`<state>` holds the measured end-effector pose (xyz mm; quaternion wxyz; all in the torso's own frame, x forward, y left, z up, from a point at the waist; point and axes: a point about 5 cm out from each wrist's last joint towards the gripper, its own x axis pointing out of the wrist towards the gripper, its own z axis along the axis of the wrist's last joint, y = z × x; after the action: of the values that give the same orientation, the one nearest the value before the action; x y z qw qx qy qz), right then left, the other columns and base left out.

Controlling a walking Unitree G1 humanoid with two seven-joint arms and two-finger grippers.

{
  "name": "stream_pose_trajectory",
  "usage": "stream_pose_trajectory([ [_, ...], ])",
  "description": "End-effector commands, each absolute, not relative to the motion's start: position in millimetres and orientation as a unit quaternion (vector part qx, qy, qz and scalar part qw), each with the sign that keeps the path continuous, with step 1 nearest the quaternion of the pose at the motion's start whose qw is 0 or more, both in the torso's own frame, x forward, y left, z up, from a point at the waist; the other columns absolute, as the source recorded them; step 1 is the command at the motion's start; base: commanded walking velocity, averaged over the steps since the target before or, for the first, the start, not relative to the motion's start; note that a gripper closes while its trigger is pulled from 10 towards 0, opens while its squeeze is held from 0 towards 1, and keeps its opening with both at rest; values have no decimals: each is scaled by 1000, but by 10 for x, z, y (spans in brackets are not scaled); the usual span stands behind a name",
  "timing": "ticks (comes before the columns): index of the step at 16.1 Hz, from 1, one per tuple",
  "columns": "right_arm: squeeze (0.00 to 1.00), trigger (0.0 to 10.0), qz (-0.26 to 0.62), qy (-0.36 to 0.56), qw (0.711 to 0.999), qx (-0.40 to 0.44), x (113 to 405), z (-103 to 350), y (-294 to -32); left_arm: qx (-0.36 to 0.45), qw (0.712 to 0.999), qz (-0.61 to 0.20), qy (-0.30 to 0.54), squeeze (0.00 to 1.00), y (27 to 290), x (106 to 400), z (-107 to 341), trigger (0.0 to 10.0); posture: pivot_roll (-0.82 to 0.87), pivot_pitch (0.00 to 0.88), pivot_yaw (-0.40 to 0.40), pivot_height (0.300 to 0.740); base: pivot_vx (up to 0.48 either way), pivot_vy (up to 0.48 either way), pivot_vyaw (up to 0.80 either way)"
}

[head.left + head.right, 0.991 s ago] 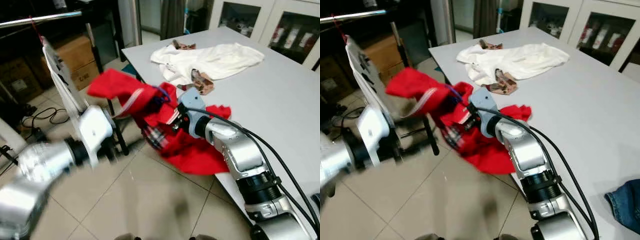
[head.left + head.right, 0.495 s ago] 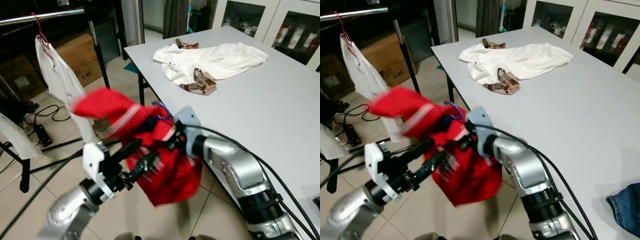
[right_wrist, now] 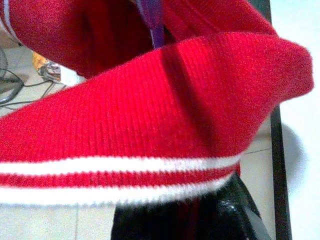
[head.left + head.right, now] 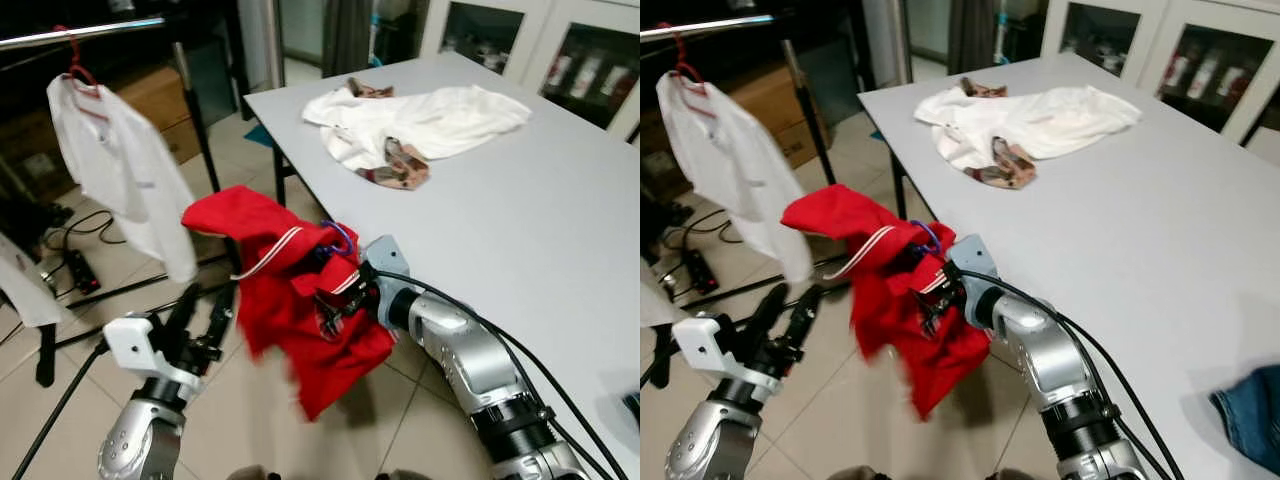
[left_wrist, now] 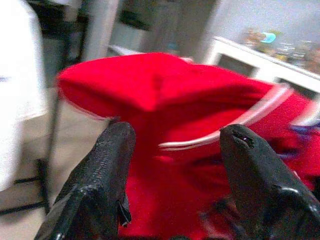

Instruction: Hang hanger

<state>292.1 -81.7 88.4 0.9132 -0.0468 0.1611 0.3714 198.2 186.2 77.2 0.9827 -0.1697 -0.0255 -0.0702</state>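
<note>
White shirt [image 4: 125, 175] hangs on rail [image 4: 80, 33] beside red sweater [image 4: 300, 300].

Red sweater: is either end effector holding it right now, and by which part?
The right end effector holds the red sweater at its white-striped collar, by the purple hanger. The left end effector is open, beside it, holding nothing.

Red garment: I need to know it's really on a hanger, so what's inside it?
A purple hanger hook pokes out at the collar of the red garment, which the right gripper holds. The hanger's shoulders are covered by the fabric. The left gripper is open beside it.
</note>
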Motion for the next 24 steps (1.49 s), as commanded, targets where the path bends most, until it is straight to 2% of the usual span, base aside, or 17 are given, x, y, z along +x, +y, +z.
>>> stream_pose_trajectory([
  [1, 0, 10000, 367, 141, 918, -54, 2937, 901, -831, -162, 985, -50, -23, 0, 1904, 1987, 728, 10000, 42, 0, 30, 736, 0, 0, 0],
  [6, 0, 10000, 354, 152, 915, -117, 2816, 503, -925, -125, 991, 36, 28, 0, 2020, 2048, 328, 10000, 39, 0, 30, 736, 0, 0, 0],
  [14, 0, 10000, 319, 122, 934, -106, 2822, 410, -1003, -113, 991, 68, 31, 0, 2038, 2045, 190, 10000, 49, 0, 18, 736, 0, 0, 0],
  [17, 0, 10000, 333, 63, 938, -73, 2832, 601, -910, -101, 993, 65, 20, 0, 2015, 2048, 216, 10000, 58, 0, 14, 736, 0, 0, 0],
  [19, 0, 10000, 344, -10, 938, -35, 2887, 921, -808, -92, 994, 60, 5, 0, 1991, 2055, 253, 10000, 63, 0, 8, 736, 0, 0, 0],
  [24, 0, 10000, 368, -46, 929, -22, 2902, 1087, -715, -87, 995, 56, -6, 0, 1962, 2060, 270, 10000, 67, 0, 4, 736, 0, 0, 0],
])
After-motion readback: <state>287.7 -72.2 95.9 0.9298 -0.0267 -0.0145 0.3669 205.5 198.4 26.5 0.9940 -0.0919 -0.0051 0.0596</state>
